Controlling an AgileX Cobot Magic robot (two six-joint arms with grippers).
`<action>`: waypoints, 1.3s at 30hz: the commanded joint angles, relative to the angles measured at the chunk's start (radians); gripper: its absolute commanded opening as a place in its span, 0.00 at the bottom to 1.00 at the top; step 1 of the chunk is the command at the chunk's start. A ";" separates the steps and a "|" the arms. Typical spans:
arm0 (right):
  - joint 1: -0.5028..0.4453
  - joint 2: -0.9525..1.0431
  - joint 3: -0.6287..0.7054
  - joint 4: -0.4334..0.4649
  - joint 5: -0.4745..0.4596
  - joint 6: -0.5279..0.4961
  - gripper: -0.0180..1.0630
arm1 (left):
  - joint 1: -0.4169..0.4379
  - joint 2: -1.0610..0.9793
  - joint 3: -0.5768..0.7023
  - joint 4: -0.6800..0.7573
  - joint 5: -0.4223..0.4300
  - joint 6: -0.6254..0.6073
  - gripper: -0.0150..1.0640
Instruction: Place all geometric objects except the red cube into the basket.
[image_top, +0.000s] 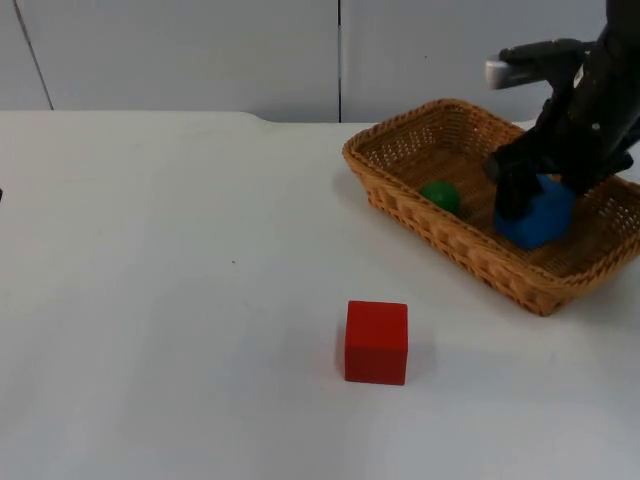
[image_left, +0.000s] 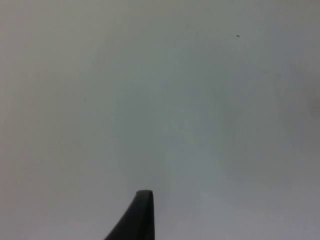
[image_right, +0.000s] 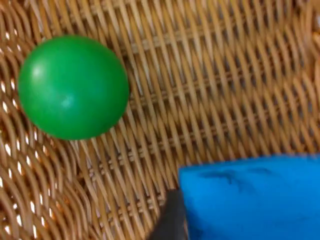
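Blue block (image_top: 540, 215) sits inside the wicker basket (image_top: 440, 238) with the right tool (image_top: 520, 195) letting go of it, green ball (image_top: 440, 195) just beside it on the weave. Red cube (image_top: 377, 342) stands out on the white bench (image_top: 180, 300), well apart from the basket. Left tool (image_left: 135, 220) waits over bare bench, spread open.

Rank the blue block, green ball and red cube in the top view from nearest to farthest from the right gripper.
1. Blue block: at the right gripper, inside the wicker basket.
2. Green ball: in the basket, towards the left arm's side.
3. Red cube: out on the white table, nearer the camera.
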 joint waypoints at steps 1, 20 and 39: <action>0.005 -0.007 -0.007 0.000 0.002 -0.008 0.75 | 0.002 -0.006 0.007 0.007 -0.013 -0.004 0.99; 0.005 -0.532 0.044 0.022 0.133 -0.042 0.76 | 0.002 -0.006 0.007 0.011 -0.020 -0.004 0.99; 0.005 -1.107 0.636 0.041 -0.044 -0.027 0.76 | 0.002 -0.006 0.007 0.029 -0.050 -0.012 0.99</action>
